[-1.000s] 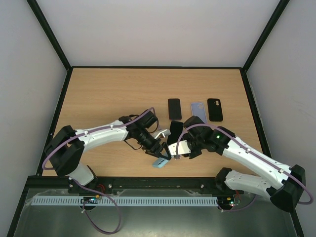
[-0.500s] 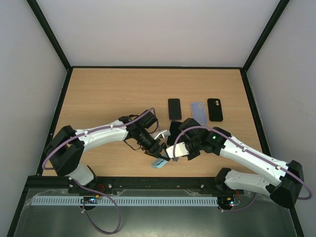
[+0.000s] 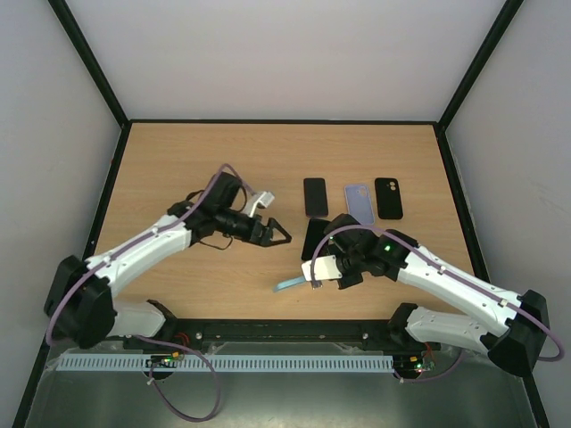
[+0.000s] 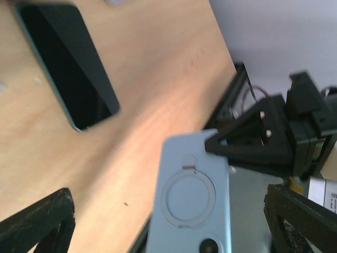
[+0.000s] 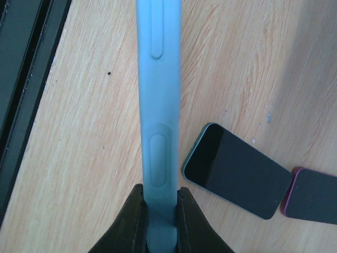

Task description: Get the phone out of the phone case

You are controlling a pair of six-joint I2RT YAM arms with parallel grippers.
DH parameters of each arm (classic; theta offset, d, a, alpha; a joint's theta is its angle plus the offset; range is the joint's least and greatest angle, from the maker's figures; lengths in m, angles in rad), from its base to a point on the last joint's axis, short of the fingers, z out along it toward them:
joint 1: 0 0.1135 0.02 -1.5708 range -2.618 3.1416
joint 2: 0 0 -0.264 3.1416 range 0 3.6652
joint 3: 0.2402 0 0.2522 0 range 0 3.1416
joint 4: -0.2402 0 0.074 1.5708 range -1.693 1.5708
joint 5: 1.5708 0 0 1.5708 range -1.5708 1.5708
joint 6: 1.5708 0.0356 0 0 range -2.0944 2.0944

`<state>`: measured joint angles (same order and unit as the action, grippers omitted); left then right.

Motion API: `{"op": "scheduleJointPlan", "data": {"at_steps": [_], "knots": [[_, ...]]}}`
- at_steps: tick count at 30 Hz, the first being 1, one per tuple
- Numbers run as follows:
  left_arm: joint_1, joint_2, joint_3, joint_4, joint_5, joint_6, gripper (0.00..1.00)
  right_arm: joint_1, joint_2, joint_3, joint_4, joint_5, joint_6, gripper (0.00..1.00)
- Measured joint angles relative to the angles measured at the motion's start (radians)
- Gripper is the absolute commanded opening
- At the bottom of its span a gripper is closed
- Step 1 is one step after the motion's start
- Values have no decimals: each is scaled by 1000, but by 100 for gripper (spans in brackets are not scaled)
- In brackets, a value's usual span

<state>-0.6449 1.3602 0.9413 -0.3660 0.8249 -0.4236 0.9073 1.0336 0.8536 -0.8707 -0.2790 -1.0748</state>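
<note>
Right gripper (image 3: pixel 309 278) is pinching the blue case (image 5: pixel 158 105) by 1 end, jaws pressed tight on its thin edge. The case sticks out from it toward the left arm, long axis roughly along the near edge of the table (image 3: pixel 196 160), held edge-up in the right wrist view. The left wrist view shows its back with the ring.

Another phone (image 5: pixel 237 178), dark with a teal rim, lies flat on the table just beyond the right gripper, apart from the case. It sits between the 2 arms, and the right arm is nearer. Its long axis runs roughly away from the bases. The phone to take out looks to be still in the blue case. I cannot see the inside of the case to confirm it.

Left gripper (image 3: pixel 278 234) is spread wide, holding nothing, and points toward that other phone and the case from the left, well apart from both.

Versus 1 second ago: both grippers were bunched together at the case near the front edge. Now the left arm has pulled back and away to the left and opened fully, while the right has clamped down and has the case alone.

Next move likely needs the left gripper to close on the case again, to go on taking the phone out.
</note>
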Motion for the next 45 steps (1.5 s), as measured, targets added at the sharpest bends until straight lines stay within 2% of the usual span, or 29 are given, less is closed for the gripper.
{"op": "scheduleJointPlan", "data": {"at_steps": [7,15,20,28,35,42,45], "knots": [[43,-304,-182,266,-241,-112,100,-29,-7,0,16,-72,183,2],[43,-603,-418,549,-483,-173,100,-298,-7,20,87,-361,502,2],[44,-699,-584,732,-489,-217,92,-412,-7,43,145,-557,693,2],[42,-659,-668,1018,-413,-320,81,-474,-7,49,301,-808,969,2],[10,-498,-642,1159,-361,-381,69,-478,10,42,360,-945,1059,2],[-31,-376,-555,1246,-344,-411,51,-481,10,15,395,-994,1104,2],[-63,-334,-507,1270,-329,-407,39,-482,5,3,405,-993,1108,2]]}}
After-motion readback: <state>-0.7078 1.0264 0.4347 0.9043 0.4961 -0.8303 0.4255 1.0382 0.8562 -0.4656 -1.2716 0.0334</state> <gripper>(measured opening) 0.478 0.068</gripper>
